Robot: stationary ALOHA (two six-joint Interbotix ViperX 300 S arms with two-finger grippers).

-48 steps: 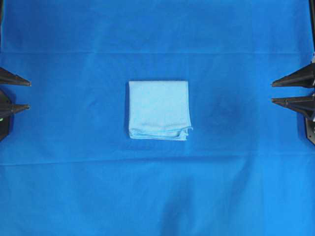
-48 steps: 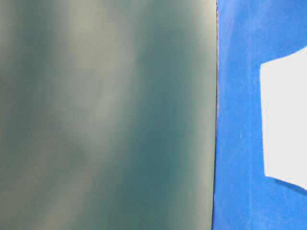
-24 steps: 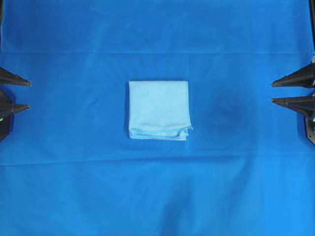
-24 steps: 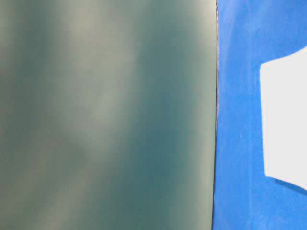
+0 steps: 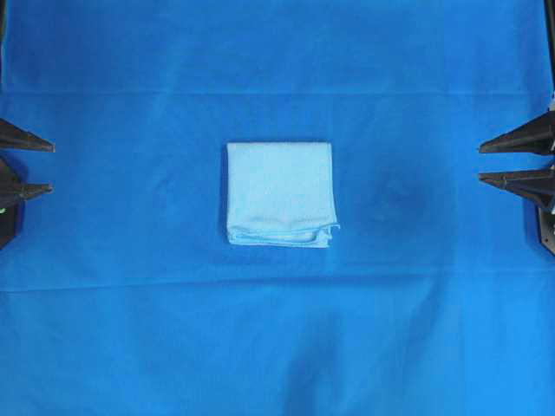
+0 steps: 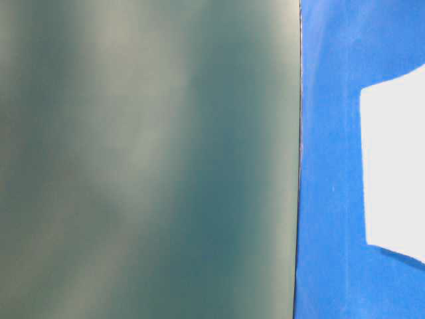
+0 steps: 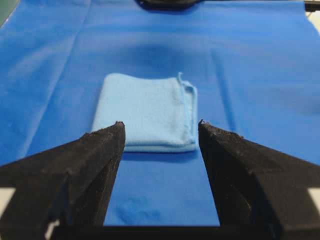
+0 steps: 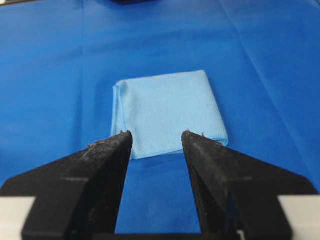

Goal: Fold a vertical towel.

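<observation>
Black, tapered jaws of the left gripper [image 5: 39, 165] and right gripper [image 5: 490, 162] stand parted and hold nothing, parked at 9 and 3 o'clock of the overhead view, tips pointing inward. Between them, well apart from both and about equally far, lies the sky-blue towel [image 5: 279, 192], folded into a near-square with layered loose edges along its 6 o'clock side. Deep-blue table covering [image 5: 277, 347] lies bare all round, leaving open room for either arm.

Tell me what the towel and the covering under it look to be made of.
Towel: soft, matte microfibre-like cloth, judging by its fuzzy nap and stitched edge. Table covering: thin, smooth woven fabric, likely, given its long creases and slight sheen.
</observation>
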